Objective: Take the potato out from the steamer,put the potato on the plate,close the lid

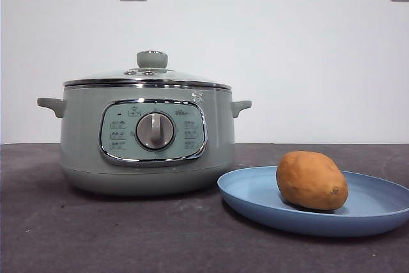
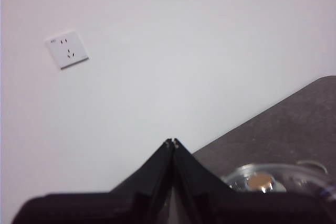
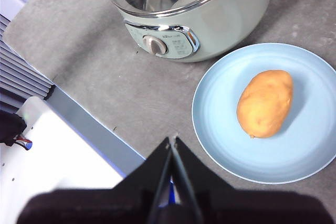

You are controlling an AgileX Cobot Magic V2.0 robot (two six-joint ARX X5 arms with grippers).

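Front view: we saw pale sage-green round steamer on dark grey table, glass chrome-rimmed lid seated on it. Oval orange-brown potato lay on shallow light-blue plate, just beside steamer.

Left wrist view: we found left gripper jaws together, empty, raised above lid.

Right wrist view: we found right gripper jaws together, empty, above table near plate's rim.

Left gripper: jaws closed tip to tip, empty. Right gripper: jaws closed, empty, raised.
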